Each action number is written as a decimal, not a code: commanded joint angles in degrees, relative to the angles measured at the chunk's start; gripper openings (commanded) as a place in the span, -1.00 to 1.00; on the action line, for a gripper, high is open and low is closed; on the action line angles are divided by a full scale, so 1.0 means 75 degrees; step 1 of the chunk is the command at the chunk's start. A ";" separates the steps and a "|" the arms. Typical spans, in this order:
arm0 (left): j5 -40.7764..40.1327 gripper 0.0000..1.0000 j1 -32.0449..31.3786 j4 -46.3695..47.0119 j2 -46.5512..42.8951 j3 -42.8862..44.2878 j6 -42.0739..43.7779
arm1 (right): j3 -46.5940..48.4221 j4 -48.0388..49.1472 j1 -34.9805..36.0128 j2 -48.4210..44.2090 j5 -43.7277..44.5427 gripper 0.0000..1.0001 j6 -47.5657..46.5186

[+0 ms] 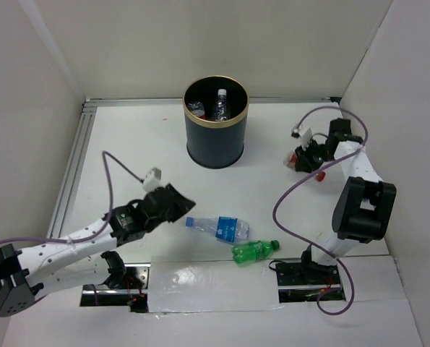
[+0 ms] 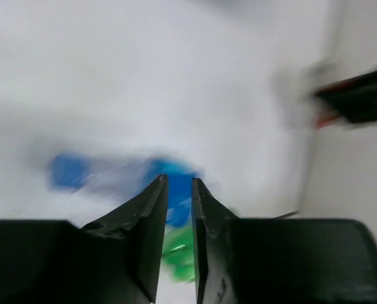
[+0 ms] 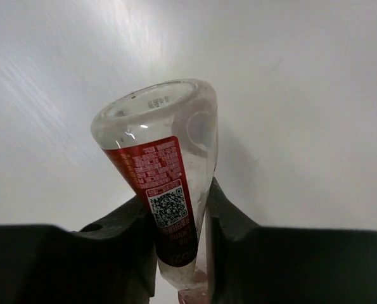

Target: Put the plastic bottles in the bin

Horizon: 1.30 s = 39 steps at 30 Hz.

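White table (image 1: 128, 144): bin (image 1: 215, 137), two bottles (image 1: 218, 228)

Bright, even light from above; 1 view heavily blurred.
Soft shadows are cast on the table (image 1: 128, 144); the left wrist view is smeared, and glare is seen on the red-labelled bottle (image 3: 163, 183).
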 commanded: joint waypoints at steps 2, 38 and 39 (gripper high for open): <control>0.0140 -0.13 -0.0395 -0.0860 0.0187 -0.0475 -0.3593 | 0.2490 -0.0219 0.0652 -0.0938 -0.2856 -1.00 0.0677; 0.1267 -1.00 0.0752 0.1590 0.4057 0.0683 -0.2369 | 0.2819 -0.0634 0.3619 -0.2055 -0.3274 -0.40 0.1327; 0.0906 -1.00 0.0753 0.1496 0.3637 0.0824 -0.1763 | 0.2279 -0.0963 0.3619 -0.2435 -0.3192 -0.50 0.0432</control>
